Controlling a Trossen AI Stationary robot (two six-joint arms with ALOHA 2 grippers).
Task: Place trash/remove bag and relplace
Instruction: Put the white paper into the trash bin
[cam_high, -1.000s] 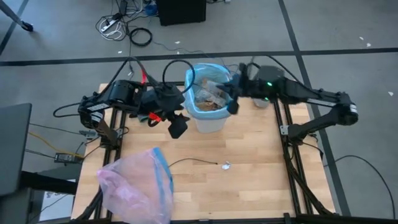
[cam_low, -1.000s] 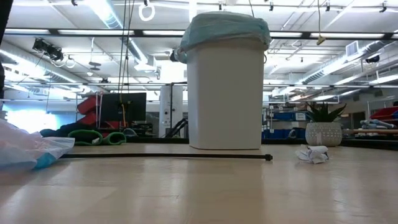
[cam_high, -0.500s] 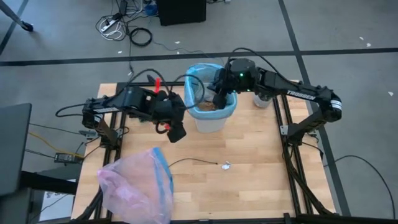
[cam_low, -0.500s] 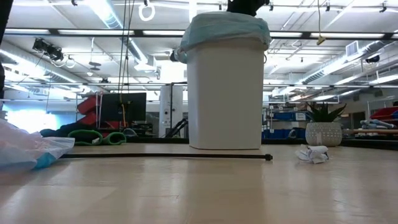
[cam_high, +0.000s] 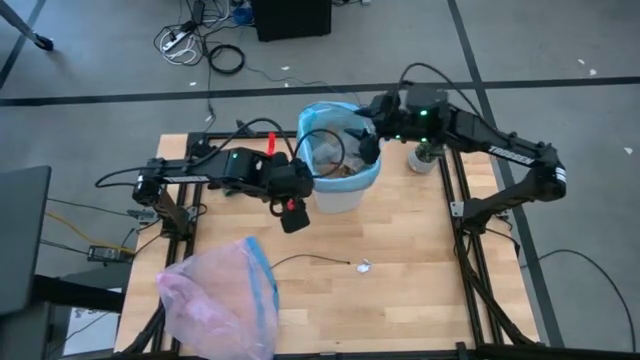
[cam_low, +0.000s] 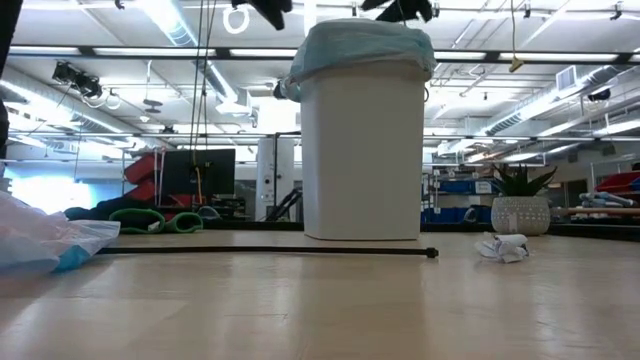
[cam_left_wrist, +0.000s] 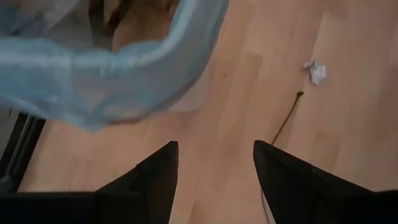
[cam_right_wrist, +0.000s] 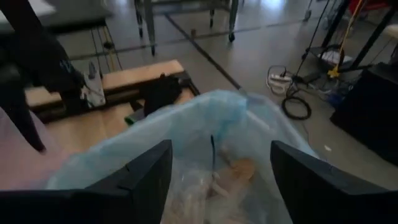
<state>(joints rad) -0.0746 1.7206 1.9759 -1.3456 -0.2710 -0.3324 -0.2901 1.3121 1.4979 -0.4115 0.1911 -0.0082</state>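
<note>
Wooden table (cam_high: 400, 290), spanning most of the high view. Pale pink bag with blue rim band (cam_high: 222, 298) slumped at the near left corner, also showing at the edge of the low view (cam_low: 45, 245). White bin (cam_low: 362, 155) upright toward the far middle of the table, lined with the light-blue bag (cam_high: 340, 150), its edge folded out over the rim (cam_low: 360, 45). Inside the liner, brown leaf clumps and clear wrappers of trash (cam_high: 340, 165), seen too past the right fingers (cam_right_wrist: 217, 180).

Right gripper (cam_high: 368, 140) poised over the far right part of the bin mouth, fingers (cam_right_wrist: 146, 171) spread wide, nothing between them. Left gripper (cam_high: 293, 212) at about rim height beside the bin's left wall, just outside the rim, fingers (cam_left_wrist: 155, 174) parted over bare wood with nothing gripped; blue liner edge (cam_left_wrist: 106, 81) close ahead.

Small potted plant (cam_low: 518, 205) just off the far right of the bin. Thin dark cable (cam_high: 312, 259) lying on the boards near the middle, well apart from the bin. Crumpled white scrap (cam_high: 363, 266) just beside the cable's right end, likewise on the table (cam_left_wrist: 317, 70).
</note>
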